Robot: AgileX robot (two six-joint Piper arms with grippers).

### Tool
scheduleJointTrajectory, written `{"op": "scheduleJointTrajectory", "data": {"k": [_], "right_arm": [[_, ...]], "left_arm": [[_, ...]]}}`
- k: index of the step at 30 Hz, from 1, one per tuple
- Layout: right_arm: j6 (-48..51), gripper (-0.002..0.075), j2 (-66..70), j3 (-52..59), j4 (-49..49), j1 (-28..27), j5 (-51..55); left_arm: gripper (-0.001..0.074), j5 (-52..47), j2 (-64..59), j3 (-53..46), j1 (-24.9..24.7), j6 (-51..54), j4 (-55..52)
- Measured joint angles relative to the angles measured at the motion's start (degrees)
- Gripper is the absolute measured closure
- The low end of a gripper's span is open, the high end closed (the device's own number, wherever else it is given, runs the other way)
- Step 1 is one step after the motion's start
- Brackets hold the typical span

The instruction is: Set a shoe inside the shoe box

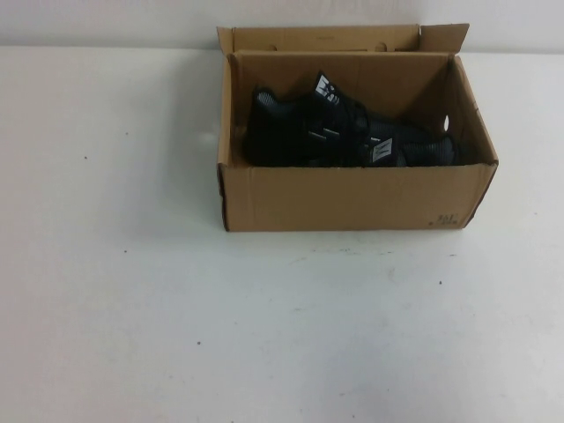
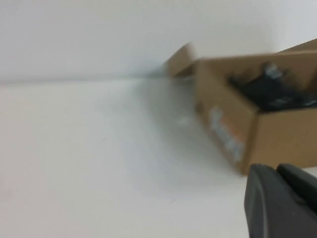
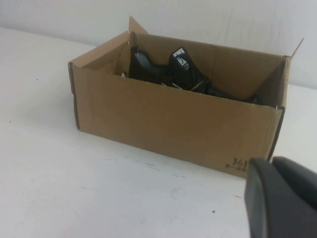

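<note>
The brown cardboard shoe box [image 1: 352, 198] stands open at the back middle of the white table. Black knit sneaker material [image 1: 300, 132] with silver dashes and two white-marked tongue tags lies inside it; I cannot tell the shoe from its mate. The box [image 2: 282, 134] and the black shoe [image 2: 270, 89] also show in the left wrist view, blurred. The right wrist view shows the box [image 3: 163, 124] and the shoe [image 3: 168, 69] inside. My left gripper [image 2: 276, 171] and right gripper [image 3: 271, 163] are shut and empty, away from the box. Neither arm shows in the high view.
The white table [image 1: 264, 335] stretches in front of and beside the box. A pale wall [image 1: 106, 22] runs behind it. The box's short flaps [image 1: 441, 37] stand up at the back.
</note>
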State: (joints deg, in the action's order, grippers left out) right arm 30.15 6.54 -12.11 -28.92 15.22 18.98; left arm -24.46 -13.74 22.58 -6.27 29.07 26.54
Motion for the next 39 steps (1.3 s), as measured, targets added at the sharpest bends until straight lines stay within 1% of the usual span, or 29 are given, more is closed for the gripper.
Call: {"op": "scheduleJointTrajectory", "data": {"k": [3, 4, 6, 8, 11, 14, 15, 17, 39], "right_arm": [[0.0, 0.0741, 0.0, 0.0, 0.0, 0.0, 0.0], [0.0, 0.0742, 0.0, 0.0, 0.0, 0.0, 0.0], [0.0, 0.0743, 0.0, 0.0, 0.0, 0.0, 0.0], [0.0, 0.0743, 0.0, 0.0, 0.0, 0.0, 0.0], [0.0, 0.0743, 0.0, 0.0, -0.1, 0.0, 0.0], [0.0, 0.0743, 0.0, 0.0, -0.1, 0.0, 0.0], [0.0, 0.0743, 0.0, 0.0, -0.1, 0.0, 0.0], [0.0, 0.0743, 0.0, 0.0, -0.1, 0.0, 0.1], [0.0, 0.0743, 0.0, 0.0, -0.1, 0.0, 0.1]], "left_arm": [[0.0736, 0.1, 3.8, -4.3, -0.6, -21.4, -18.0], [0.0736, 0.7, 5.2, -5.9, -1.0, -26.5, -22.8], [0.0736, 2.4, 7.9, -9.2, -1.8, -31.1, -28.2], [0.0736, 4.8, 10.5, -12.9, -2.3, -31.8, -30.5], [0.0736, 6.2, 13.2, -18.4, -2.8, -31.4, -31.2], [0.0736, 5.7, 14.2, -23.0, -2.8, -31.4, -30.0], [0.0736, 4.1, 14.2, -23.6, -2.8, -31.4, -29.6], [0.0736, 2.4, 14.2, -24.0, -2.8, -31.4, -29.2], [0.0736, 2.1, 14.3, -24.0, -2.8, -31.8, -29.2]]}}
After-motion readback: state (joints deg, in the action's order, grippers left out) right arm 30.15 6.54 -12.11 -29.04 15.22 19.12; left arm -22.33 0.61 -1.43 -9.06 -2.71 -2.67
